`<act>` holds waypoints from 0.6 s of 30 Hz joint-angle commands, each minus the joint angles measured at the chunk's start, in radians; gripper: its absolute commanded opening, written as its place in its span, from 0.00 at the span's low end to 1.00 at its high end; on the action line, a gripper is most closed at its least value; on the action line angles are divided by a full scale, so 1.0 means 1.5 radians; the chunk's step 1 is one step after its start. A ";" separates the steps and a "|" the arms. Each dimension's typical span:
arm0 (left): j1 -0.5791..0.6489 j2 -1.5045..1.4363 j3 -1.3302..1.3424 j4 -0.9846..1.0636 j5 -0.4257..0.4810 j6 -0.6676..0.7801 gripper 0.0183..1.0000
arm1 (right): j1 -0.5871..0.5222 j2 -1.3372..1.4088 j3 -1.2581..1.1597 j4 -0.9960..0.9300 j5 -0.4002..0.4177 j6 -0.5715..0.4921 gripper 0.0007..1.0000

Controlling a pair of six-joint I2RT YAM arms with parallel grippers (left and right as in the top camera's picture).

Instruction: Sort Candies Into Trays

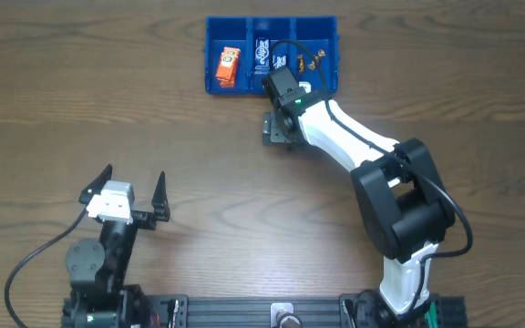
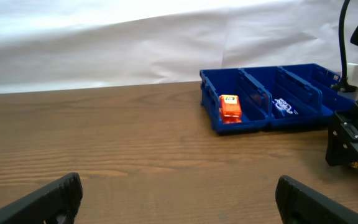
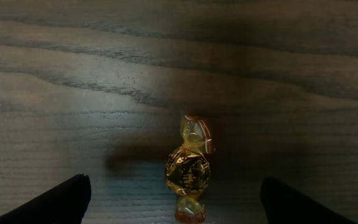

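Saw a round gold foil-wrapped candy [image 3: 188,173] with twisted ends lying on the brown wooden table [image 1: 80,91] just before the blue three-compartment plastic tray [image 1: 211,55], untouched between the wide-spread fingers of the right gripper [image 1: 279,129]. Noted the left gripper [image 1: 135,189] well apart from that tray, likewise spread wide and holding nothing.

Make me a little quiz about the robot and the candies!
1. True or false: the orange candy lies in the middle compartment of the tray.
2. What lies on the table beneath the right gripper? A. a gold candy B. a spoon C. a red ball
3. Fill in: the left gripper is ____ (open or shut).
Key: 1 false, it lies in an end compartment; 2 A; 3 open.
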 commanded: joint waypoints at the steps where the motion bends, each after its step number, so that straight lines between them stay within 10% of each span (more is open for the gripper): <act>1: 0.004 -0.004 -0.014 -0.020 0.004 0.009 1.00 | -0.001 0.019 -0.003 -0.004 0.036 0.047 0.89; 11: 0.004 -0.004 -0.014 -0.020 0.004 0.009 1.00 | -0.005 0.038 -0.003 0.009 0.039 0.047 0.87; 18: 0.004 -0.004 -0.014 -0.020 0.004 0.009 1.00 | -0.006 0.040 -0.003 0.014 0.039 0.050 0.59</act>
